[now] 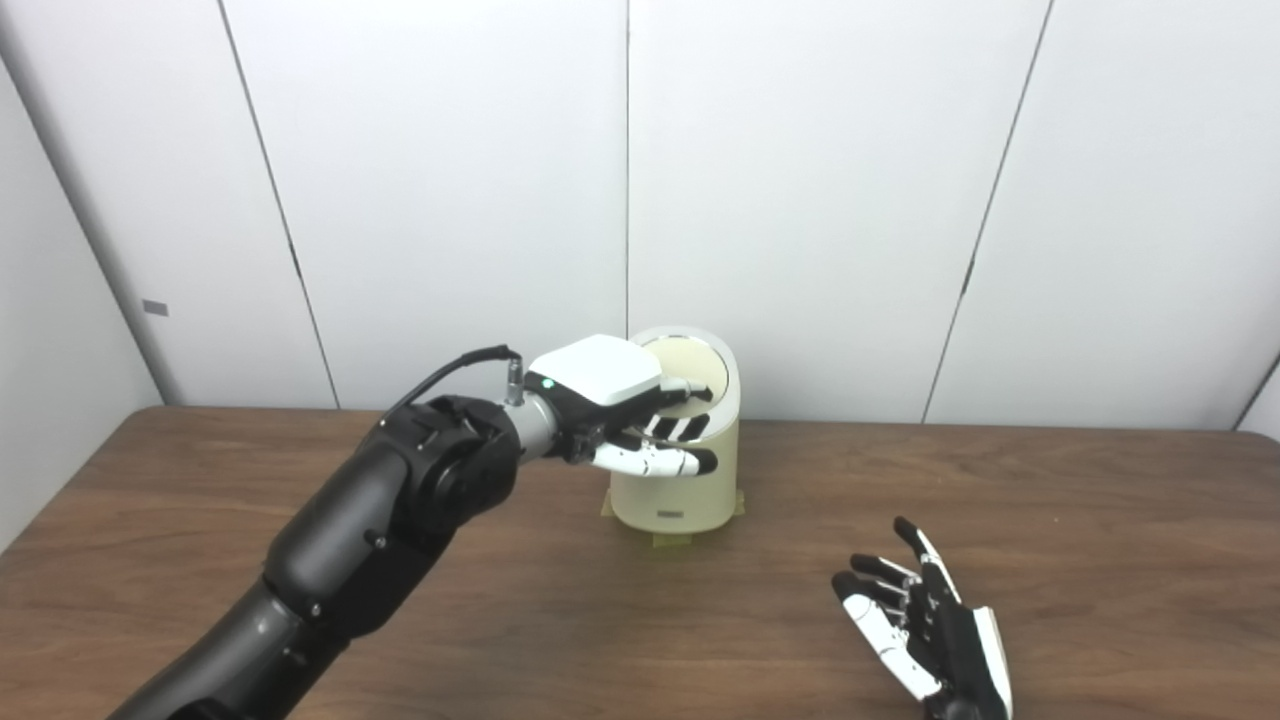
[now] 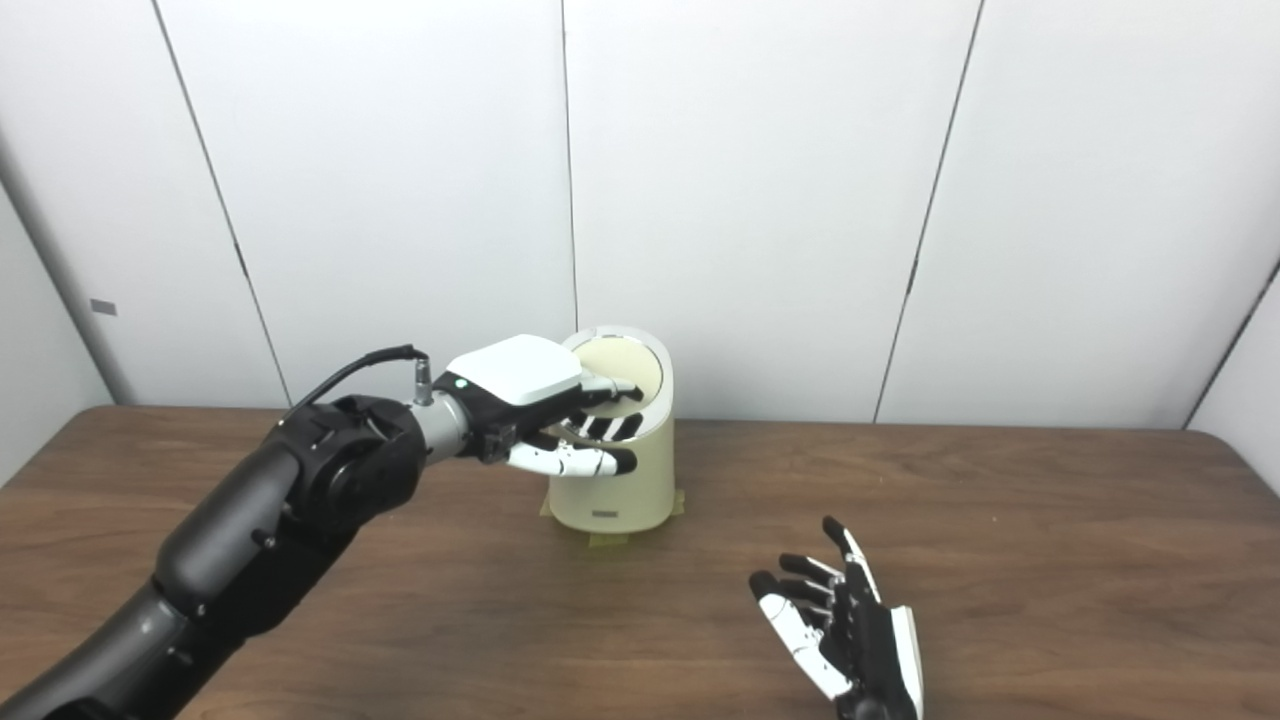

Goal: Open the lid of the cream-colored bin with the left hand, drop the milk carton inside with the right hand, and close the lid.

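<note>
A cream-colored cylindrical bin (image 1: 680,480) stands at the back middle of the wooden table, near the wall. Its round lid (image 1: 700,365) sits on top, tilted toward me. My left hand (image 1: 625,410) reaches over the bin's left front rim, fingers spread and lying on the lid; it holds nothing. My right hand (image 1: 925,620) rests low at the front right, palm facing left, fingers apart and empty. No milk carton shows in either view.
Strips of yellowish tape (image 1: 672,540) hold the bin's base to the table (image 1: 1050,520). White wall panels stand right behind the bin. The table's far edge runs along the wall.
</note>
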`<state>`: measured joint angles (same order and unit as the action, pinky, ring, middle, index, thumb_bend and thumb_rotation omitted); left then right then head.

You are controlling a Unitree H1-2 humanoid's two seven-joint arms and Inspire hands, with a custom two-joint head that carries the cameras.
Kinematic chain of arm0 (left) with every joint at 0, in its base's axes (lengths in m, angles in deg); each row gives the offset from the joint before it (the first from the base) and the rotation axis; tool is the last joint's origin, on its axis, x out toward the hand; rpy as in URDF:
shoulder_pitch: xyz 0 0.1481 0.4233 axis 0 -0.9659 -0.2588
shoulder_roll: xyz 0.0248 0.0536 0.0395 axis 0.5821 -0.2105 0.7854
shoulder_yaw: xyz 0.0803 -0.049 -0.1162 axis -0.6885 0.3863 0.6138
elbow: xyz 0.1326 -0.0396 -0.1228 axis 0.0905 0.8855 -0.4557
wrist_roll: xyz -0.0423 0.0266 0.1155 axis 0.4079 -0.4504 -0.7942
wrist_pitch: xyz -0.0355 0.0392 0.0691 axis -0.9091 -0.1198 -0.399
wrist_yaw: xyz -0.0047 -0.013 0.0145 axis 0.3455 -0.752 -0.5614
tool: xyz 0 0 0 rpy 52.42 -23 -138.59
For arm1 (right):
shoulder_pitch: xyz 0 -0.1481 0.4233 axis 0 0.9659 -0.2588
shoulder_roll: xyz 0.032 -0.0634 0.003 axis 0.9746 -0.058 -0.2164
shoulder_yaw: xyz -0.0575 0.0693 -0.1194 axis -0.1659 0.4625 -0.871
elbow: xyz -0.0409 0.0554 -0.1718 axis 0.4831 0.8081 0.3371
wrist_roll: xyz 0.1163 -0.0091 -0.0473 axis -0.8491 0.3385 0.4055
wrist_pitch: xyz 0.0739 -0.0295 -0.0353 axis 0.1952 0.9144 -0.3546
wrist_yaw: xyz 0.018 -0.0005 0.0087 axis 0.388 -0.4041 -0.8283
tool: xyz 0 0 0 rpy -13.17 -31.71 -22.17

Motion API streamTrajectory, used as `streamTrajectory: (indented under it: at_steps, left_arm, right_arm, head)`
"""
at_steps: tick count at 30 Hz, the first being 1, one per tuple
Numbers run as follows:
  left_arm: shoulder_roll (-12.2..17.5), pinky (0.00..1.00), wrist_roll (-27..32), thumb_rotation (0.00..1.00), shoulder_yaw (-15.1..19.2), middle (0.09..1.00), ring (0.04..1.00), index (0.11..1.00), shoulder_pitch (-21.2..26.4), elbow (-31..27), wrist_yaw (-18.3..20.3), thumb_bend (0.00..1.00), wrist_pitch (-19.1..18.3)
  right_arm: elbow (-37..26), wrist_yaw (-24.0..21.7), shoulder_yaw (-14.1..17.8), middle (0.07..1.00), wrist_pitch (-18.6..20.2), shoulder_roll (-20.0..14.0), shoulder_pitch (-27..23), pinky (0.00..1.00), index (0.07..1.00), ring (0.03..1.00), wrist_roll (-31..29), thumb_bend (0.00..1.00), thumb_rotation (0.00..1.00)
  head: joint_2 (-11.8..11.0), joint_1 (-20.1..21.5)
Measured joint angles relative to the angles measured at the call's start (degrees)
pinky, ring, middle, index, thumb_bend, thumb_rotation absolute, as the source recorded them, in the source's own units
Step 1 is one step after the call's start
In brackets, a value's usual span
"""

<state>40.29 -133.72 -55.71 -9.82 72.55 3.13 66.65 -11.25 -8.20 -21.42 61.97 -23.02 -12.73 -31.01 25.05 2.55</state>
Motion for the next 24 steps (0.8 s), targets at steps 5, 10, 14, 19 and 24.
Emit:
streamTrajectory:
  at_steps: [5, 10, 14, 19, 24]
  left_arm:
    - [-0.55, 0.83, 2.89, 0.85, 5.66, 0.887, 0.898, 0.877, -1.98, 0.6, -6.15, 0.42, 2.18]
    - [-1.91, 0.83, 8.91, 0.82, 13.07, 0.91, 0.905, 0.891, -2.77, -1.48, -9.94, 0.39, 1.27]
    - [-6.4, 0.85, 16.12, 0.77, 20.02, 0.917, 0.911, 0.906, -6.28, -5.76, -13.84, 0.32, -2.96]
    - [-8.09, 0.89, 21.81, 0.82, 23.09, 0.913, 0.924, 0.914, -11.32, -6.48, -14.1, 0.32, -7.73]
    - [-7.83, 0.9, 24.13, 0.89, 25.81, 0.903, 0.908, 0.925, -15.78, -9.02, -16.43, 0.33, -10.33]
  right_arm:
    - [0.05, 0.01, 0.13, 0.729, 0.0, 0.22, -0.1, 0.6, 0.925, 0.674, -0.65, 0.56, 0.57]
    - [0.05, 0.03, 0.21, 0.725, 0.01, 0.27, -0.1, 0.58, 0.914, 0.676, -0.74, 0.53, 0.6]
    - [0.2, 0.07, 0.59, 0.723, -0.13, 0.43, -0.21, 0.59, 0.899, 0.678, -1.52, 0.54, 0.61]
    - [0.84, 0.3, 1.29, 0.731, -0.69, 0.69, -0.5, 0.6, 0.891, 0.679, -2.14, 0.53, 0.55]
    - [0.93, 0.43, 2.12, 0.779, -1.35, 0.52, -0.71, 0.59, 0.904, 0.705, -2.87, 0.64, 0.55]
  head:
    - [0.0, 0.09]
    - [0.09, 0.09]
    - [0.18, 0.18]
    - [0.18, 0.26]
    - [0.53, 0.62]
